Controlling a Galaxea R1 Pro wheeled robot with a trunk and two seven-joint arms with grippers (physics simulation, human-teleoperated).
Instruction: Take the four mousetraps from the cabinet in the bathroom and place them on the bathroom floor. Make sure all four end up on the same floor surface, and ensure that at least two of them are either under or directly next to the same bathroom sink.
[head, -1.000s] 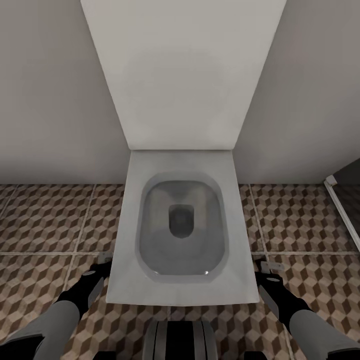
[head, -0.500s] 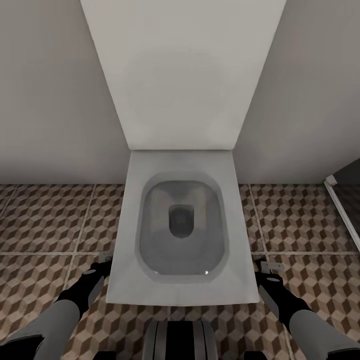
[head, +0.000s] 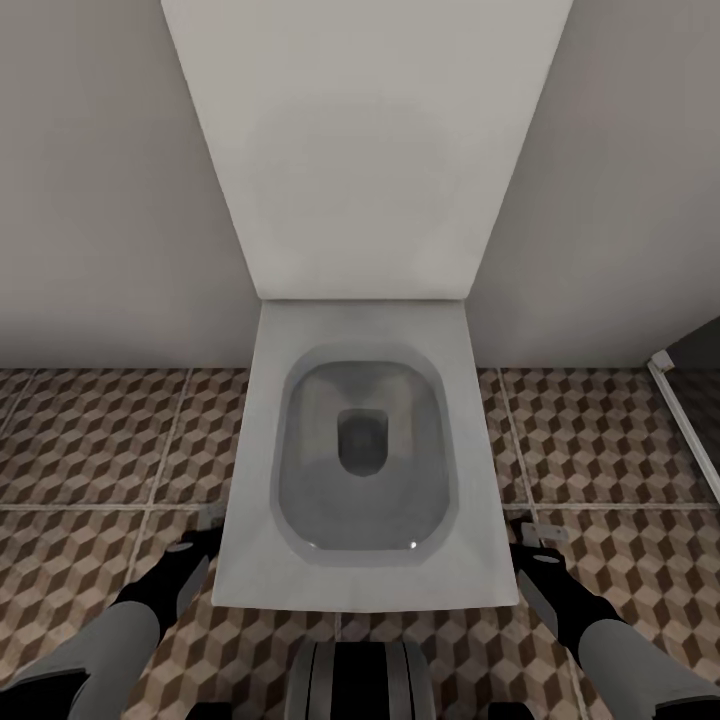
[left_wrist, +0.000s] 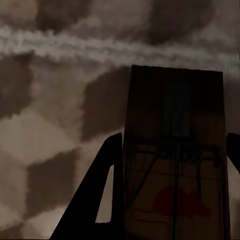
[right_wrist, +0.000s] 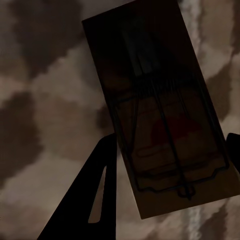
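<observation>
Left gripper (left_wrist: 172, 190) clamped on a mousetrap (left_wrist: 175, 165), low at lower left beside the toilet (head: 365, 560). Same deal lower right: right gripper (right_wrist: 170, 175) pinching another mousetrap (right_wrist: 160, 115) above the cube-pattern floor (head: 90, 440).

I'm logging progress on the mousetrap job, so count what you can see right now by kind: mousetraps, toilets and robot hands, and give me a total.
Mousetraps: 2, one in the left hand, one in the right hand
Toilets: 1
Robot hands: 2, left hand and right hand, low over the bathroom floor
Total: 5
</observation>
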